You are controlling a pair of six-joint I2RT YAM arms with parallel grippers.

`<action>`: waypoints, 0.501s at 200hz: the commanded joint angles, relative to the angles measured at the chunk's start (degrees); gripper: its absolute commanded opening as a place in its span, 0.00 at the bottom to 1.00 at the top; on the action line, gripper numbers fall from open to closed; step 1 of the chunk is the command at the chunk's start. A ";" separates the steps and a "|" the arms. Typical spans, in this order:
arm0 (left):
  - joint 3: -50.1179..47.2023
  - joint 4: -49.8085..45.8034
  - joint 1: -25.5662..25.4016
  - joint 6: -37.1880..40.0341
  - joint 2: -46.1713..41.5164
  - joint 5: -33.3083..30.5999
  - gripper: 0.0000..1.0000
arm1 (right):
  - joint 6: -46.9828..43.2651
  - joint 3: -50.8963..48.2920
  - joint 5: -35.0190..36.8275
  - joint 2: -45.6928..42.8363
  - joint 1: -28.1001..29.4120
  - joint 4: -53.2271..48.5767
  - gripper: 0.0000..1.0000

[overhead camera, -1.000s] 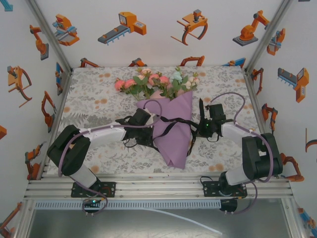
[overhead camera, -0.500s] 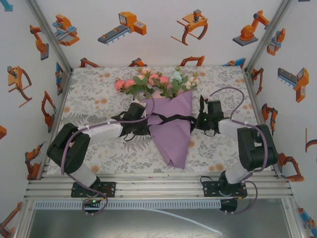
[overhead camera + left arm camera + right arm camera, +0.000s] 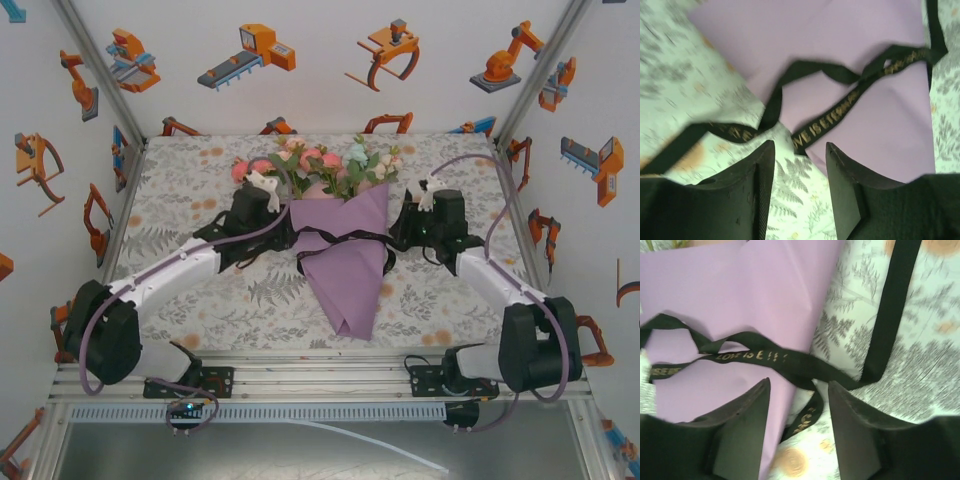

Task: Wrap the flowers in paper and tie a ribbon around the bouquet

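Standing by the bench (image 3: 180, 215), you'd see the bouquet (image 3: 345, 265) lying mid-surface, flowers (image 3: 320, 165) toward the far wall and cone tip toward the arms. The black ribbon (image 3: 340, 238) crosses the purple paper (image 3: 350, 300). The wrist cameras add what the overhead misses: gold lettering on the ribbon, and the left fingers (image 3: 747, 195) and right fingers (image 3: 740, 430) spread apart, holding nothing, with the strip just beyond their tips. Half a second ago both arms sat nearer. They've since reached farther back, flanking the cone's upper end, and the ribbon lies less straight.
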 commanded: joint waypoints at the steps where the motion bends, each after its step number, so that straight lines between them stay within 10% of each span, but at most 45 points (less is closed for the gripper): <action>1: 5.17 -4.56 3.83 13.30 4.58 2.44 0.49 | -22.82 5.07 -1.94 6.44 0.00 -3.07 0.52; 68: 18.65 -10.29 8.56 21.14 18.15 24.52 0.72 | -39.10 23.44 -10.14 23.06 -3.33 -27.55 0.52; 100: 24.58 -11.12 3.86 26.17 23.37 23.54 0.79 | -41.90 28.01 -12.67 28.93 -3.60 -34.02 0.52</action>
